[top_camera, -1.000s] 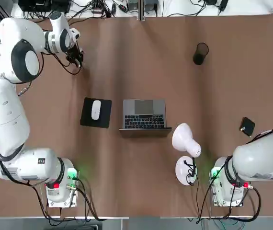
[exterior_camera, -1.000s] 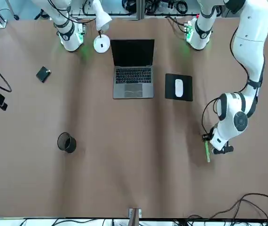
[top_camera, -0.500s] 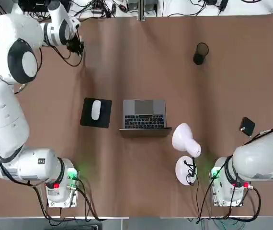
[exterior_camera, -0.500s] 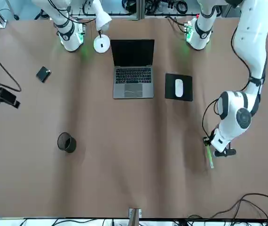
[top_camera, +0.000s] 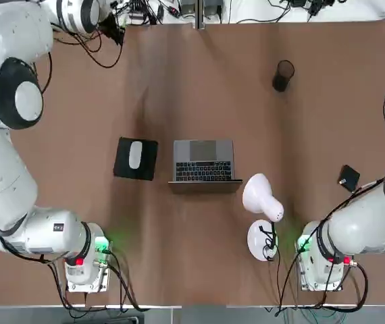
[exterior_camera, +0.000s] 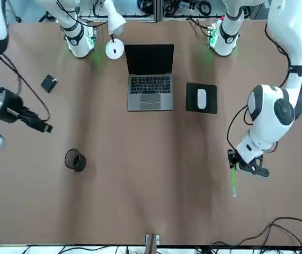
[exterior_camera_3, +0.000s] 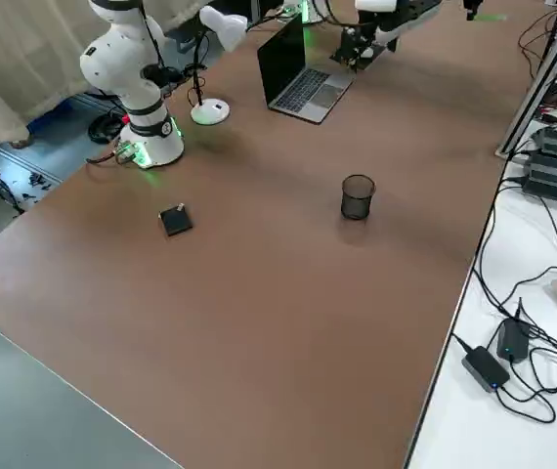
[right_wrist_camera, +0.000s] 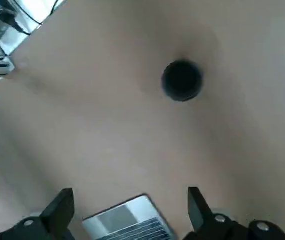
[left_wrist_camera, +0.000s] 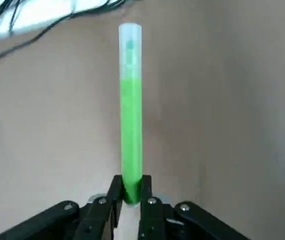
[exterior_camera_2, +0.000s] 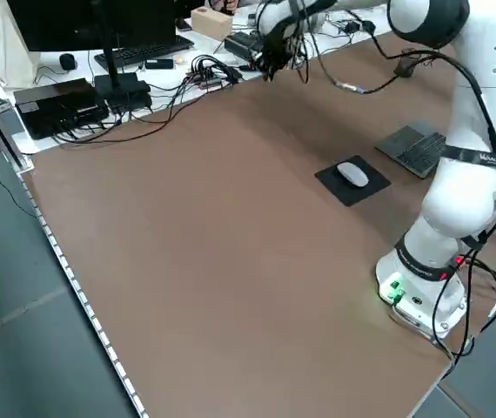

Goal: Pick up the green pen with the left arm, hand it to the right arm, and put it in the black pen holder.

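The green pen [left_wrist_camera: 131,110] sticks straight out from my left gripper [left_wrist_camera: 131,192], which is shut on its lower end. In the front view the pen [exterior_camera: 233,182] hangs above the table's far left part, beyond the mouse pad, with the left gripper [exterior_camera: 246,165] gripping its end. The black pen holder [top_camera: 282,75] stands upright on the far right part of the table. My right gripper [right_wrist_camera: 128,197] is open and holds nothing, high above the table, with the pen holder [right_wrist_camera: 182,80] below and ahead of it. From the front, the right gripper [exterior_camera: 41,126] is on the robot's right side near the holder [exterior_camera: 76,160].
An open laptop [top_camera: 204,160] sits mid-table, with a mouse on a black pad [top_camera: 135,156] to its left. A white desk lamp [top_camera: 263,202] stands near the right arm's base. A small flat black box [top_camera: 348,178] lies at the right. Cables run along the far edge.
The left gripper has risen with the green pen and drifted toward the far edge. The right arm has swung in from the table's right side toward the pen holder.
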{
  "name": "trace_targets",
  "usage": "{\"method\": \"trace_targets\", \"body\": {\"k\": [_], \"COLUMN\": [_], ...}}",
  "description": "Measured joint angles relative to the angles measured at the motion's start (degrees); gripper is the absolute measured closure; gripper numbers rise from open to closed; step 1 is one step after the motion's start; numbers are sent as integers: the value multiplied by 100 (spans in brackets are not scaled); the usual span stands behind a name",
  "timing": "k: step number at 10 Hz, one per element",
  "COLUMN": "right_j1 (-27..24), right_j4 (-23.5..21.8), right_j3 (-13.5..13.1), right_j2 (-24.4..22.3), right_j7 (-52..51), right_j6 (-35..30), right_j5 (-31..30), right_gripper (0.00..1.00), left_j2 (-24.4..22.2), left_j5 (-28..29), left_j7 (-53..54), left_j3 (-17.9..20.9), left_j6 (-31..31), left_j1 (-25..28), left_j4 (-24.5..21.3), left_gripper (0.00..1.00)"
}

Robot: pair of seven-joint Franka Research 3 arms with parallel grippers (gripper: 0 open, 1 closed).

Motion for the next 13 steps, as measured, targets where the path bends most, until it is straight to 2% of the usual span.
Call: {"method": "trace_targets", "body": {"k": [4,6,8,11,13], "right_j1": [867,1288,1714,2021,2248], "right_j4": [-2,-1,5,13,14], "right_j3": [10,9,6,1,0], "right_j2": [130,226,262,262,263], "right_j7": [1715,2515,3199,4018,4378], "right_j6": [756,1115,1431,1781,1970], "right_j5": [12,6,-4,-5,-83], "right_gripper": [0,0,0,0,1], "left_j2": [-118,-139,-230,-294,-268], "left_j5": [24,32,33,158,350], "left_j7": [1036,1727,2036,2069,2068], "left_j3": [-826,-1211,-1614,-2200,-2300], "left_j6": [-1611,-1937,-1972,-2086,-2217], "left_j1": [-10,-26,-36,-107,-457], "left_j4": [1123,1529,1626,1627,1623], "left_gripper": [82,82,82,82,82]}}
